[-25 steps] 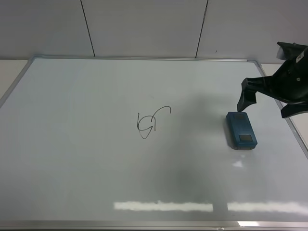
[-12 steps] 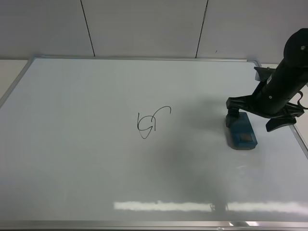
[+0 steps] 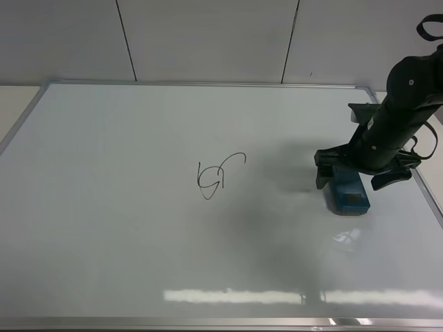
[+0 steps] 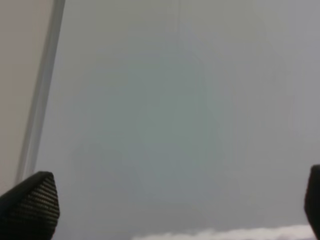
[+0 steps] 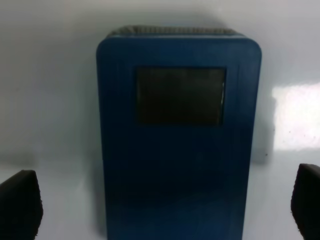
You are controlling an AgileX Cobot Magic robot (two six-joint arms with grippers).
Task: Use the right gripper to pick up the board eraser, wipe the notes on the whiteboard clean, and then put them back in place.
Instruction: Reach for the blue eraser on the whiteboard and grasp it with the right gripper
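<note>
Blue board eraser [image 3: 350,198] beneath splayed pincer [image 3: 351,181]

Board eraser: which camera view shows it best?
Right wrist: the board eraser fills the frame, its dark square patch clear. Exterior high shows it small and partly covered by the right gripper. Left wrist shows none of it.

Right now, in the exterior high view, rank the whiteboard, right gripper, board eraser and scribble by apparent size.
1. whiteboard, by far.
2. right gripper, though it sits nearer the camera.
3. board eraser and scribble: similar spread, and the eraser is partly hidden, so I won't rank them.
</note>
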